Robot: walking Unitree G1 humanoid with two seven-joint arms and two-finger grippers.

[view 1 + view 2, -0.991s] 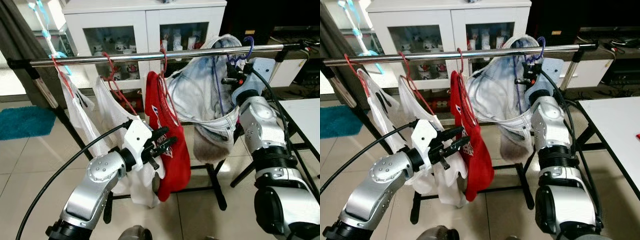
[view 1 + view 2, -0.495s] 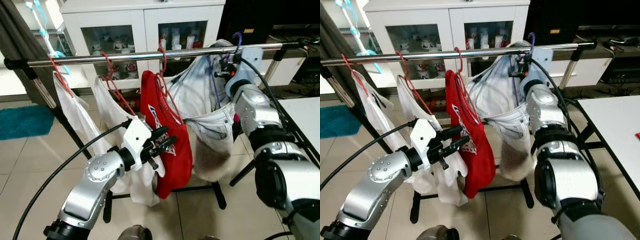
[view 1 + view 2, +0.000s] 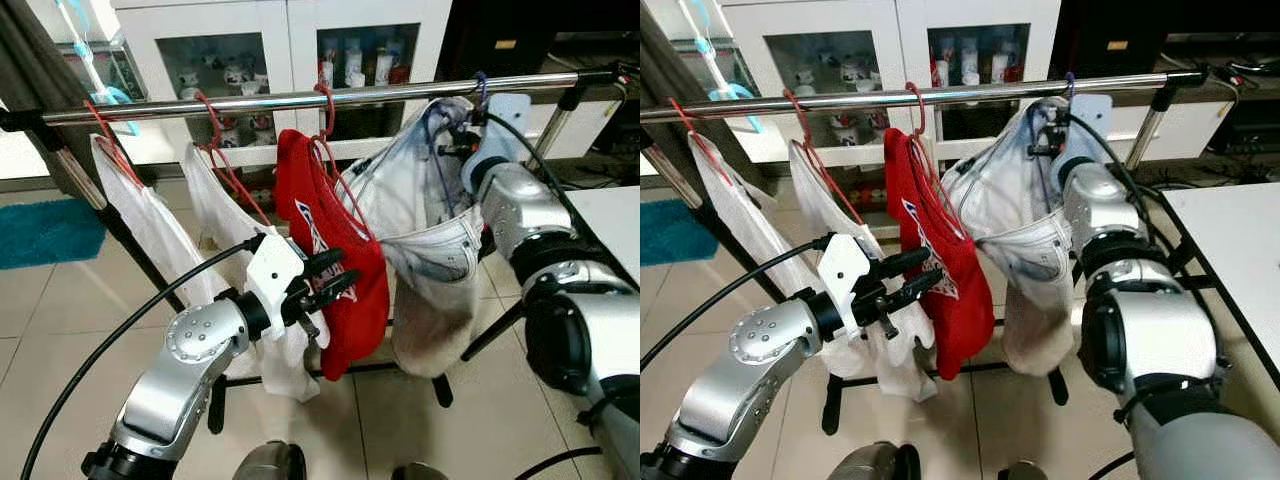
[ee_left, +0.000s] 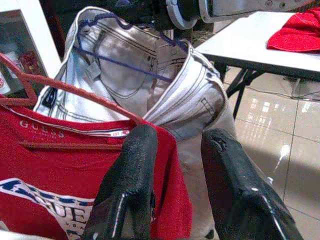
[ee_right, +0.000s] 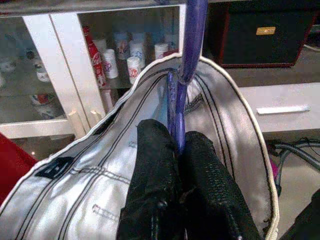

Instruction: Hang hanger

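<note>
Upper right of the frame, the right gripper (image 5: 175,150) pinched the stiff purple hanger (image 5: 189,60) at its neck, above heavy, floppy jeans (image 3: 425,230); the left gripper (image 3: 330,285) stayed spread.

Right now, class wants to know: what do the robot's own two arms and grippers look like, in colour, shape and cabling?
Both arms are silver metal with rounded, ball-like joints and dark rings between the segments. The left gripper has two long black fingers on a white angular wrist block, with a black cable looping back along the arm. The right gripper has the same black fingers, textured on the pads, behind a pale blue-white wrist housing with its own black cable.
</note>
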